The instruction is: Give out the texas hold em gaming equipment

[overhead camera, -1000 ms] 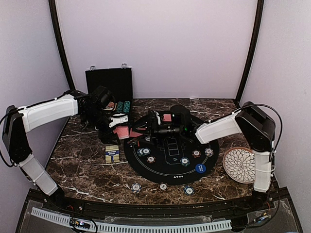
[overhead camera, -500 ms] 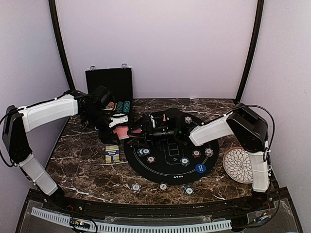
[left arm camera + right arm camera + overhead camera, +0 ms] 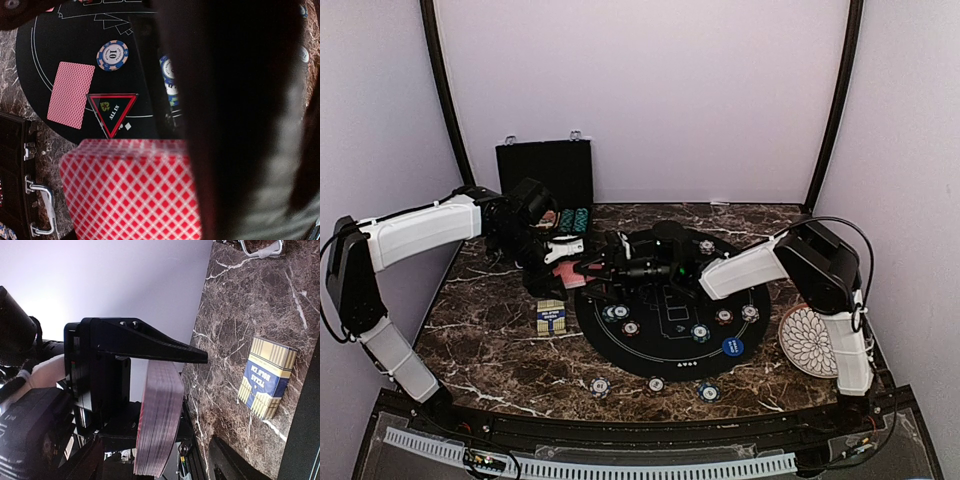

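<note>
My left gripper (image 3: 560, 262) is shut on a deck of red-backed playing cards (image 3: 573, 274), held above the left edge of the round black mat (image 3: 670, 355). The deck (image 3: 130, 190) fills the bottom of the left wrist view and shows edge-on (image 3: 160, 420) in the right wrist view. My right gripper (image 3: 605, 270) is open, reaching in from the right, its fingers either side of the deck's near end. On the mat lie two face-down cards (image 3: 71, 95), a red triangle token (image 3: 113, 111), a chip marked 10 (image 3: 112, 55) and several more chips (image 3: 700, 332).
A blue and yellow card box (image 3: 551, 316) lies left of the mat. An open black case (image 3: 545, 172) stands behind the left gripper. A white patterned plate (image 3: 812, 340) sits at the right. Three chips (image 3: 656, 384) and a blue disc (image 3: 732, 347) lie near the front.
My right gripper has shifted slightly left. The left arm has stayed still with the deck.
</note>
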